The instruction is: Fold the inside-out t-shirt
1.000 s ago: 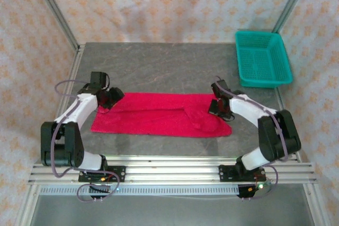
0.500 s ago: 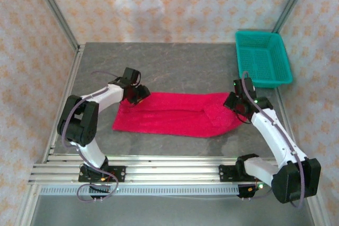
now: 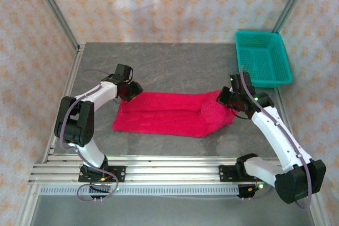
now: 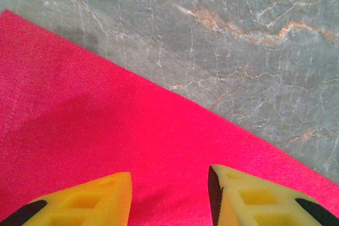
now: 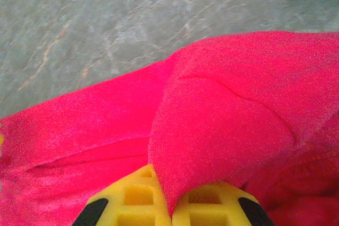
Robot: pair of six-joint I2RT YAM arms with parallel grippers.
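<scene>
Soft, even light bathes the table (image 3: 175, 67); shadows are faint. In the right wrist view, the table beyond the t-shirt (image 5: 228, 115) blurs.

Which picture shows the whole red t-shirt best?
The top external view: the t-shirt lies whole there, a long folded strip. The left wrist view gives a flat edge of it; the right wrist view, a bunched fold pinched in the right end effector.

The left arm (image 3: 98, 92) and right arm (image 3: 273, 126) are showing white links, black joints, purple cables (image 3: 78, 193); fingers (image 4: 254, 199) are showing yellow (black-tipped).
</scene>
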